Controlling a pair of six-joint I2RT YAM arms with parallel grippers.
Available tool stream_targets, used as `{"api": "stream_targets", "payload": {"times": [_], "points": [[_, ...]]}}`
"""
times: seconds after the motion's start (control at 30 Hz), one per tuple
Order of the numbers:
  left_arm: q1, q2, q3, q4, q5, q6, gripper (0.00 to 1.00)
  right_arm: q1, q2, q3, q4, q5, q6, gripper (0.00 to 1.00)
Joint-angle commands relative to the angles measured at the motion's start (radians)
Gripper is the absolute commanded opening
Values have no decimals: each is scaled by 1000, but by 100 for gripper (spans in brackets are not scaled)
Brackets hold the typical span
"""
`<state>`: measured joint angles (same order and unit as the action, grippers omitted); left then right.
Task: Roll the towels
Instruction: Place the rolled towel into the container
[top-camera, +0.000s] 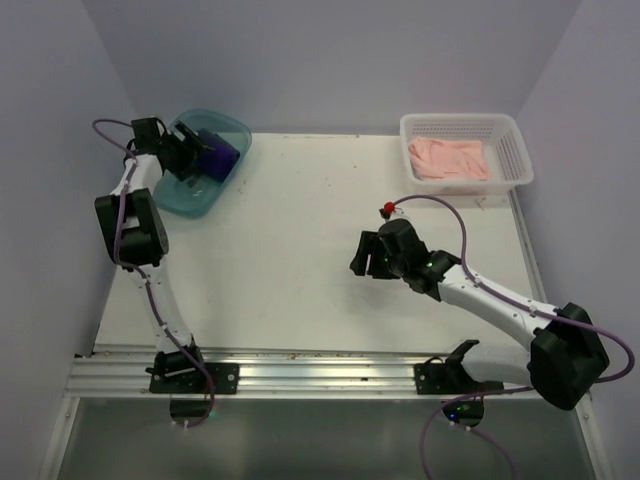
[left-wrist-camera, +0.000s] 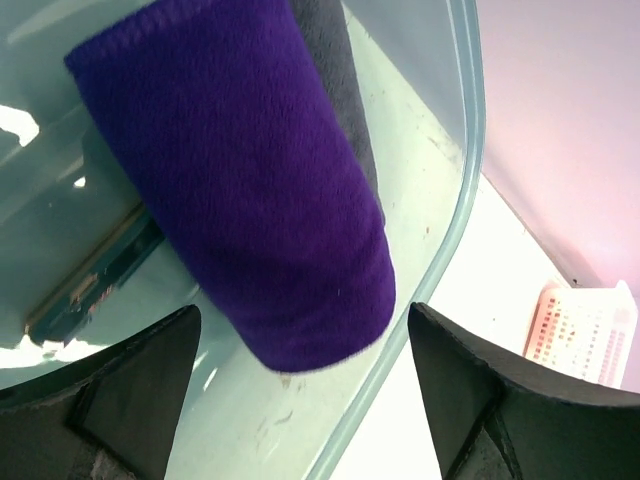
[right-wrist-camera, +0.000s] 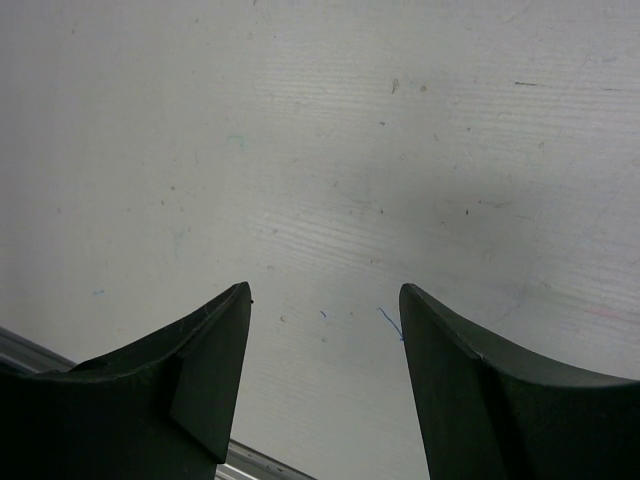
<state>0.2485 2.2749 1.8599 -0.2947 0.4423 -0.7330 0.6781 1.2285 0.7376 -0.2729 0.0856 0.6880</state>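
Note:
A rolled deep purple towel (left-wrist-camera: 240, 180) lies in the clear teal bin (top-camera: 232, 133) at the far left, with a dark slate-blue towel (left-wrist-camera: 335, 70) rolled behind it. My left gripper (top-camera: 190, 158) hangs over the bin, open, its fingers (left-wrist-camera: 130, 385) on either side of the purple roll's near end and not touching it. The purple towel shows in the top view too (top-camera: 215, 155). A pale pink towel (top-camera: 448, 158) lies loose in the white basket (top-camera: 515, 150) at the far right. My right gripper (top-camera: 362, 262) is open and empty above bare table.
The bin's rim (left-wrist-camera: 455, 220) runs just right of the purple roll. The white basket shows in the left wrist view (left-wrist-camera: 585, 335). A metal rail (top-camera: 320, 365) runs along the near table edge. Purple cables trail from both arms.

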Motion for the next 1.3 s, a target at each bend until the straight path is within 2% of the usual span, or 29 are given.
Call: {"api": "stream_targets", "payload": {"times": [0.0,0.07,0.17,0.43,0.73,0.97,1.27], "points": [[8,-126,-36,-21,-33,38,88,-5,-46,11,11,-1,-4,64],[8,-159,-53,-46,-79,34,88,-5,-50,11,12,-3,-5,65],[5,-195,-96,3,-76,20,88,-5,-47,6,15,-6,-8,65],[-9,-154,-62,69,-36,-31,86,-5,-38,5,15,-3,-15,65],[-43,-5,51,201,-108,-72,85,-5,-44,9,0,5,-21,65],[-72,143,171,184,-108,-69,83,-5,-35,20,-11,6,-24,65],[-87,-26,58,169,-142,-33,82,-5,-41,34,-14,3,-27,65]]}}
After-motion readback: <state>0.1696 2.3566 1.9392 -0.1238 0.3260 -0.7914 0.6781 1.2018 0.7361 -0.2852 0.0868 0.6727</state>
